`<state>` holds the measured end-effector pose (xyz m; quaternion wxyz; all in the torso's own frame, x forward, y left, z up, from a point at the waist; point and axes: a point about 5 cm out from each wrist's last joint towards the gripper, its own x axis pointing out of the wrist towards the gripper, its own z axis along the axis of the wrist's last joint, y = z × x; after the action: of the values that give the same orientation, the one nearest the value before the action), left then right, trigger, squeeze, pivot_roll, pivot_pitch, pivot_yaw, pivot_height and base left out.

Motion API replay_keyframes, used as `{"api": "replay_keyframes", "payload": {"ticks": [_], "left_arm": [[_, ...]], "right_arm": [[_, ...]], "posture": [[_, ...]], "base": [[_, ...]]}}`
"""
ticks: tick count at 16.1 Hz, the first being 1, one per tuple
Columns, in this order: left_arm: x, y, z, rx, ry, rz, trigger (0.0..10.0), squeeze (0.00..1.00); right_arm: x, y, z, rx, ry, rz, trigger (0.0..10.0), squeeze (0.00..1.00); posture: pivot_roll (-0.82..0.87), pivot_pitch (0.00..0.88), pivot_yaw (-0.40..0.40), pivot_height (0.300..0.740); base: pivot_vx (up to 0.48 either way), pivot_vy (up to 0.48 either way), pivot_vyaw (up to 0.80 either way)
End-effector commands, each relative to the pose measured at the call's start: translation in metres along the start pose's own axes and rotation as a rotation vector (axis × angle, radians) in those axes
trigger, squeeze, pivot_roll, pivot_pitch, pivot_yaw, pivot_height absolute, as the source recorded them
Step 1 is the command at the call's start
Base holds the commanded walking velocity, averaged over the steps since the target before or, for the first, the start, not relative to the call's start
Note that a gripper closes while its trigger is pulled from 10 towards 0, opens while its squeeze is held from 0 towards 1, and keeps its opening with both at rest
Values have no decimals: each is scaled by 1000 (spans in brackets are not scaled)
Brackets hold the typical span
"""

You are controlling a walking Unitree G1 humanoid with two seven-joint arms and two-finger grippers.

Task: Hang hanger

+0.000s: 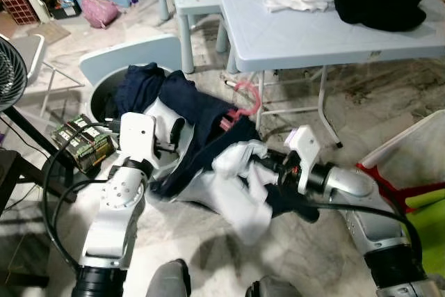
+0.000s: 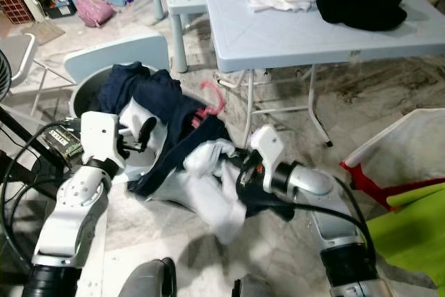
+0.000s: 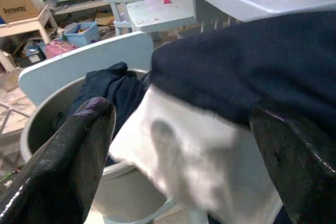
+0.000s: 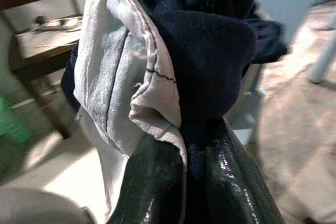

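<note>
The right claw [image 1: 268, 166] pinches the navy-and-white garment [image 1: 208, 144] tightly; the left claw [image 1: 174, 140] is wide open beside it. The pink hanger [image 1: 245, 106] sticks out above; lift slowly, keeping the hook free.

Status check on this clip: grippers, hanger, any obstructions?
Right gripper shut on navy-and-white garment. Left gripper open beside it, in front of the grey bin. Pink hanger tangled in the garment, not hung.

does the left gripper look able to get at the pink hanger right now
Probably not directly. The left gripper is open beside the garment, and the pink hanger pokes out on the far side of that cloth. The navy folds lie between them, and the right gripper is shut on the same garment.
</note>
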<state>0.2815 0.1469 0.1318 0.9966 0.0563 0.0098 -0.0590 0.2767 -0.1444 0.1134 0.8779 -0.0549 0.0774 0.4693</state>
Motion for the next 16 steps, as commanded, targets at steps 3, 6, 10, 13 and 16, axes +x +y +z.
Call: {"api": "replay_keyframes", "payload": {"ticks": [3, 6, 10, 13, 16], "left_arm": [[5, -13, 2, 47, -30, -55, 10000, 0], [7, -18, -1, 64, -35, -65, 10000, 0], [6, -19, -1, 60, -50, -76, 10000, 0], [5, -20, 0, 28, -62, -99, 10000, 412], [5, -22, -1, 33, -61, -100, 10000, 318]], "right_arm": [[8, 12, 30, 11, -136, 69, 10000, 0], [21, 6, 51, 57, -266, -81, 10000, 0], [29, 6, 59, 71, -300, -155, 10000, 0], [32, 13, 56, 96, -269, -105, 10000, 0], [33, 23, 52, 117, -246, -36, 10000, 0]], "posture": [[-12, 120, -16, 740], [-12, 120, -16, 740], [-6, 119, -18, 740], [-4, 122, -20, 740], [-6, 125, -19, 740]], "base": [[0, 0, 0], [0, 0, 0], [0, 0, 0], [0, 0, 0], [0, 0, 0]]}}
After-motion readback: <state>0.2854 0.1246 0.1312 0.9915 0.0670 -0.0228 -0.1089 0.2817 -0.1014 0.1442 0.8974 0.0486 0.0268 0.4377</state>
